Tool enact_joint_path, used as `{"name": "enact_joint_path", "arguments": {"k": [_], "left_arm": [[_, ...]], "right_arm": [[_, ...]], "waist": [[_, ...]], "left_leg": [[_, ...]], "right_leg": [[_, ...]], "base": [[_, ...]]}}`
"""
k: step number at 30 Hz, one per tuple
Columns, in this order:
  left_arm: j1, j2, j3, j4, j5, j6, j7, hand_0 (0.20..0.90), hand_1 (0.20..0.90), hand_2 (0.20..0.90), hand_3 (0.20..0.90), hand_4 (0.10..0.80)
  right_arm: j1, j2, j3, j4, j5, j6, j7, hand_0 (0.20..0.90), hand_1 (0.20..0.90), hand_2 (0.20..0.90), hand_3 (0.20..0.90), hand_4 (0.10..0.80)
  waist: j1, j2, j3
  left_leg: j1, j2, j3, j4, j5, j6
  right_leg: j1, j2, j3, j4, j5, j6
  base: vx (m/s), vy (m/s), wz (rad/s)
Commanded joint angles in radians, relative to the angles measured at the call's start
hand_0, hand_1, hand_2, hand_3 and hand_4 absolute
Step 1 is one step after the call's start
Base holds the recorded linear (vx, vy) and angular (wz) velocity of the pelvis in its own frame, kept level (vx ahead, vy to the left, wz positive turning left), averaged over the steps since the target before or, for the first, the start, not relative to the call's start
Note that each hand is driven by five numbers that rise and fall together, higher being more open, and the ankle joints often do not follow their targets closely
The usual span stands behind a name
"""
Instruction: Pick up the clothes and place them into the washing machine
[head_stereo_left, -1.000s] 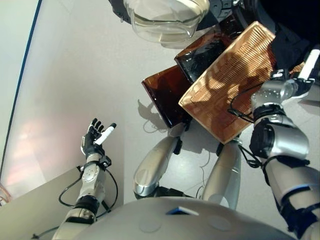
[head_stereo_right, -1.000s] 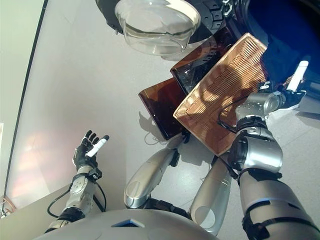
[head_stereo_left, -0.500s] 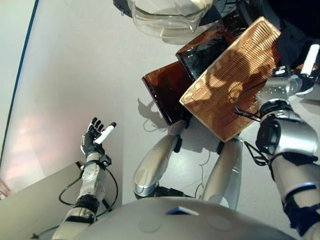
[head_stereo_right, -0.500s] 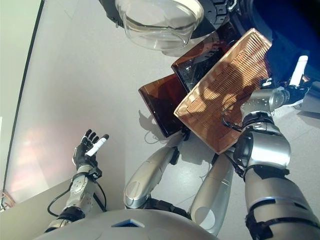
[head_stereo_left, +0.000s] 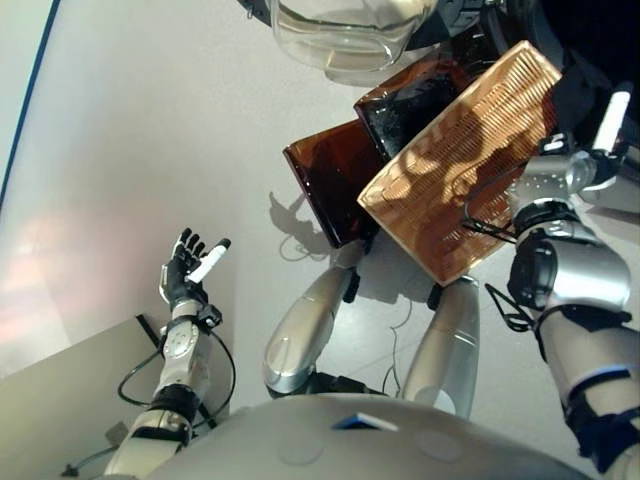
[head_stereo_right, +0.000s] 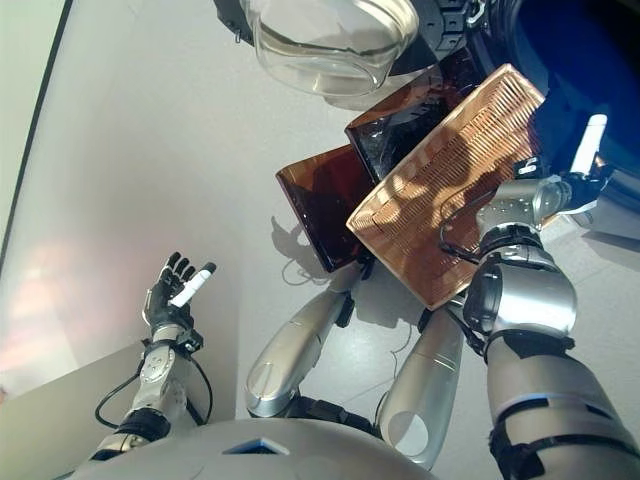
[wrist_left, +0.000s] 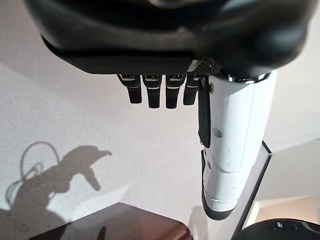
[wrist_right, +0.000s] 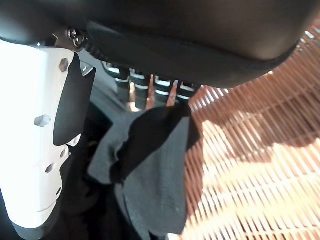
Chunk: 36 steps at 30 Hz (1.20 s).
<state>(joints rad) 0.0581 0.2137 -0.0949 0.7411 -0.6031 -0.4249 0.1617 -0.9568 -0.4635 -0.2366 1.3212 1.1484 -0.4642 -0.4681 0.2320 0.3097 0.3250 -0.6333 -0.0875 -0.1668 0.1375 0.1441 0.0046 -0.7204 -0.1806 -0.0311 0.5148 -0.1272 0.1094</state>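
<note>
- Left hand (head_stereo_left: 186, 278) out at the left side, over bare floor (head_stereo_left: 130, 150), fingers straight and spread, holding nothing.
- Clear round door (head_stereo_left: 345, 35) of the washing machine up at the top middle, swung open.
- 2 dark brown trays (head_stereo_left: 330, 185) below that door, lying on the floor.
- Woven basket (head_stereo_left: 455, 165) next, standing upright, open top facing up, beside the trays.
- Right hand (head_stereo_right: 580, 180) at the far right, by the basket's top end, white thumb sticking up.
- Dark cloth (wrist_right: 150, 170) below the spread fingers (wrist_right: 150, 82), not pinched, seen in the right wrist view.
- More dark clothes (head_stereo_right: 580, 80) bunched behind the basket.
- Could slip: no grip on the cloth yet, and with only a small pinch a fast swing may drop it.
- Could snag on the basket edge and knock the basket over.
</note>
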Motion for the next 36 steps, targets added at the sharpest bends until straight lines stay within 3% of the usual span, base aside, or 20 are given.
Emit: {"name": "enact_joint_path", "arguments": {"k": [1, 19, 31, 36], "left_arm": [[-0.047, 0.118, 0.093, 0.050, -0.031, -0.077, 0.042, 0.900, 0.900, 0.900, 0.900, 0.800], [-0.042, 0.133, 0.115, 0.067, -0.021, -0.071, 0.047, 0.900, 0.900, 0.900, 0.900, 0.800], [-0.041, 0.127, 0.113, 0.097, -0.028, -0.066, 0.038, 0.900, 0.900, 0.900, 0.900, 0.800], [-0.044, 0.135, 0.102, 0.099, -0.010, -0.062, 0.042, 0.900, 0.900, 0.900, 0.900, 0.800]], "right_arm": [[-0.051, -0.005, 0.022, -0.084, -0.028, -0.050, 0.075, 0.900, 0.900, 0.900, 0.900, 0.800], [-0.011, 0.044, 0.001, -0.078, -0.007, -0.062, 0.080, 0.900, 0.900, 0.900, 0.900, 0.800], [-0.036, -0.014, -0.012, -0.066, -0.025, -0.057, 0.042, 0.900, 0.900, 0.900, 0.900, 0.800], [-0.069, -0.087, 0.011, 0.010, -0.082, -0.004, -0.001, 0.900, 0.900, 0.900, 0.900, 0.800]], "waist": [[0.050, -0.061, -0.033], [0.059, -0.064, -0.030], [0.059, -0.019, -0.020], [0.060, -0.007, -0.029]], "left_leg": [[-0.029, -0.059, 0.040, 0.094, -0.113, -0.046], [-0.034, -0.061, 0.033, 0.101, -0.115, -0.045], [-0.064, -0.066, 0.040, 0.110, -0.110, -0.045], [-0.074, -0.067, 0.042, 0.110, -0.109, -0.048]], "right_leg": [[0.123, -0.001, 0.034, -0.148, 0.019, -0.009], [0.127, 0.002, 0.029, -0.144, 0.007, -0.017], [0.083, 0.003, 0.044, -0.104, -0.008, -0.018], [0.065, 0.003, 0.045, -0.087, -0.015, -0.019]], "base": [[0.034, 0.011, 0.03], [0.003, 0.003, 0.02], [0.000, 0.001, 0.00], [0.002, 0.003, -0.02]]}}
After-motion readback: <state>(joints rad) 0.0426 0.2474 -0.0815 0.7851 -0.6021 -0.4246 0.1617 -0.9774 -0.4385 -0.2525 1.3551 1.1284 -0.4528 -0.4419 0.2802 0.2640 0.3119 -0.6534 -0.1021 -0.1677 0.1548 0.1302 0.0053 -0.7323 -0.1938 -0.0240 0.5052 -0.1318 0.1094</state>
